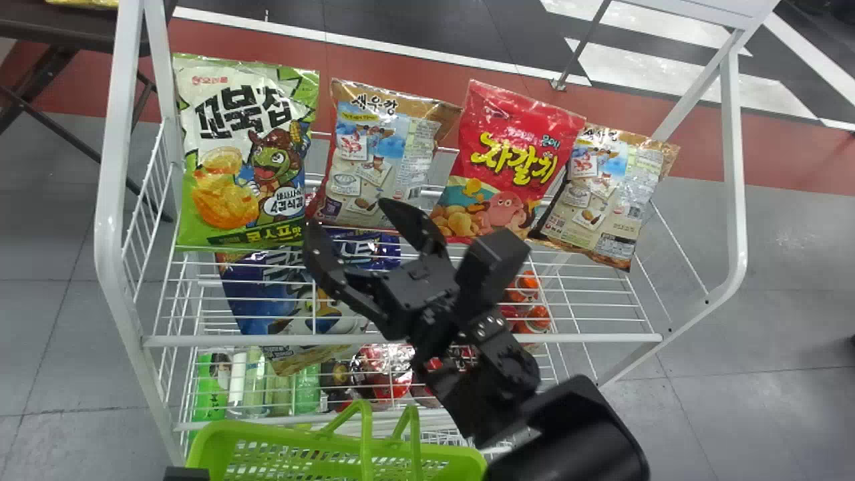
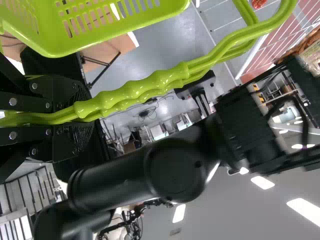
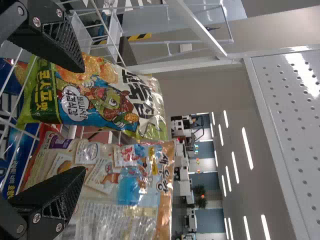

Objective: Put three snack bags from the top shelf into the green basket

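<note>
Above the top shelf (image 1: 267, 341), the right end effector (image 1: 349, 215) hangs released, likely spread to admit one of four snack bags (image 1: 374, 157) along the shelf's rear; the left end effector (image 2: 86, 114) grasps the green basket (image 1: 267, 434) by its handles (image 2: 145, 90), presumably for steady loading
</note>
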Robot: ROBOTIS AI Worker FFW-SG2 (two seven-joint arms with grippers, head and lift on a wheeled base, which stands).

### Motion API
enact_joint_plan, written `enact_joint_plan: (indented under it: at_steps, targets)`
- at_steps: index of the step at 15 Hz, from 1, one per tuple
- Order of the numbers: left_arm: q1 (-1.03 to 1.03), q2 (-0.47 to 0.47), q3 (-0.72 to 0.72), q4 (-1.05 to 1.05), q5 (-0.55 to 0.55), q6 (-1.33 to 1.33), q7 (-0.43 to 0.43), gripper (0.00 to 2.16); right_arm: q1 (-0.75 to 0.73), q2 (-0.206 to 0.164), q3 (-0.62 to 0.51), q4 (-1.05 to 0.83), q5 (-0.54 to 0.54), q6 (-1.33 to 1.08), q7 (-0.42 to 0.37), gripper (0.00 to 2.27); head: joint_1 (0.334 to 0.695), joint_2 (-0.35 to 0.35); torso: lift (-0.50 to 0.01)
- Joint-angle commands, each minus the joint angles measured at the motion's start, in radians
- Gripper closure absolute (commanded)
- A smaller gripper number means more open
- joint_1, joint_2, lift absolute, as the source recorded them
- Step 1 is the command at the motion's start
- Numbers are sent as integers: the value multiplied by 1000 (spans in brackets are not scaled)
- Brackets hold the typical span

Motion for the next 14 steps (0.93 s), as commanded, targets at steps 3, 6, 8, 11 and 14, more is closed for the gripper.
enact_joint_plan:
  at_steps: [3, 6, 8, 11, 14]
  targets:
    - [0, -5, -12, 0, -15, 4, 13, 1693, -170, 4, 75, 129, -21, 30, 14, 127, 695, -284, -47]
    - [0, -5, -17, 2, -22, 7, 15, 1693, -244, 21, 112, 199, -20, 36, 14, 127, 695, -249, -47]
    - [0, -5, -15, 2, -22, 7, 15, 1693, -296, 40, 122, 267, -15, 33, 14, 127, 695, -219, -47]
    - [0, -5, -15, 3, -22, 7, 15, 1693, -342, 67, 132, 314, -3, 64, 17, 194, 695, -195, -47]
    - [0, -5, -12, 5, -15, 4, 11, 1693, -337, 73, 132, 285, -13, 156, 83, 1541, 695, -165, -47]
